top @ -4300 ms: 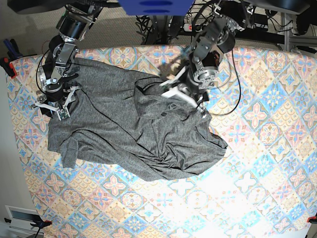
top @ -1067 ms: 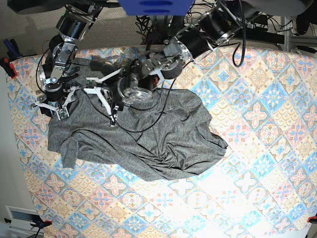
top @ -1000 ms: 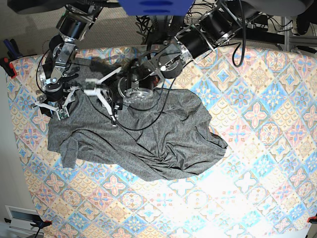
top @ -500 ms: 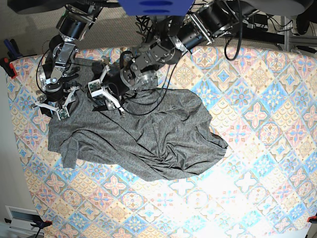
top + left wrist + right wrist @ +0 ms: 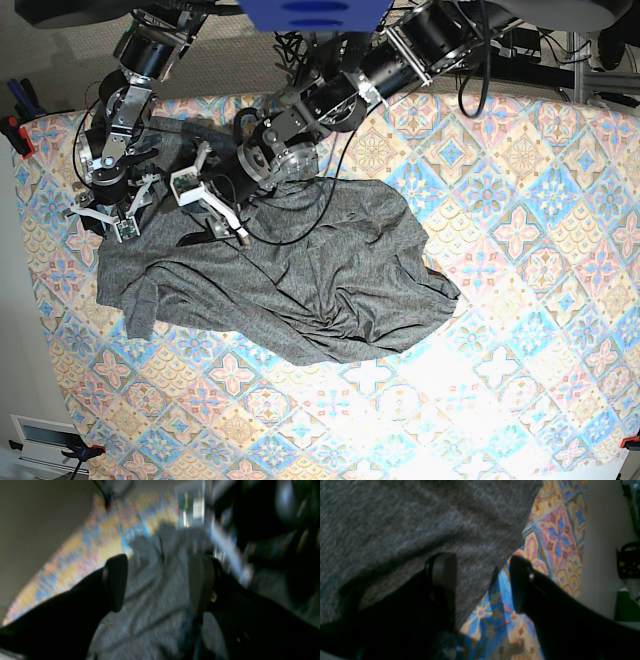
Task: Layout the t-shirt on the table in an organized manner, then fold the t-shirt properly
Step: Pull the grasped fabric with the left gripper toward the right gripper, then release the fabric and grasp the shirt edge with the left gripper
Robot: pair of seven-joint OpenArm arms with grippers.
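T-shirt: heathered dark-grey short-sleeved jersey t-shirt [image 5: 290,285], crumpled, spread unevenly over left and centre of table, far side bunched under the two arms, near hem creased and puckered toward centre-right.
Table: wide surface under a pastel tile-pattern cloth of blue, pink and cream diamonds [image 5: 520,330]; right third and near strip bare of fabric.
Left edge of base view: red-and-black clamps [image 5: 15,130] on the table's left edge, small white vent-like box [image 5: 45,437] on the floor at lower left.
Right gripper: black-and-white two-finger gripper [image 5: 112,215] at the shirt's far-left edge, pointing down; jaws apart, nothing between them.
Right wrist view: dark fingers [image 5: 442,572] spread wide, one over grey fabric [image 5: 407,525], the other over patterned cloth [image 5: 552,535]; shirt edge runs between them; cannot tell if the tips touch.
Left gripper: black gripper with white finger brackets [image 5: 212,205] reaching across to the shirt's upper-left part, just right of the right gripper; jaws apart, no fabric pinched.
Left wrist view: blurred; two dark fingers [image 5: 116,580] well apart, wrinkled grey shirt [image 5: 155,597] under and between them, strip of patterned cloth [image 5: 82,555] beyond on the left.
Far edge: black cables and arm bases [image 5: 330,45] behind the table, blue block [image 5: 310,12] at top centre.
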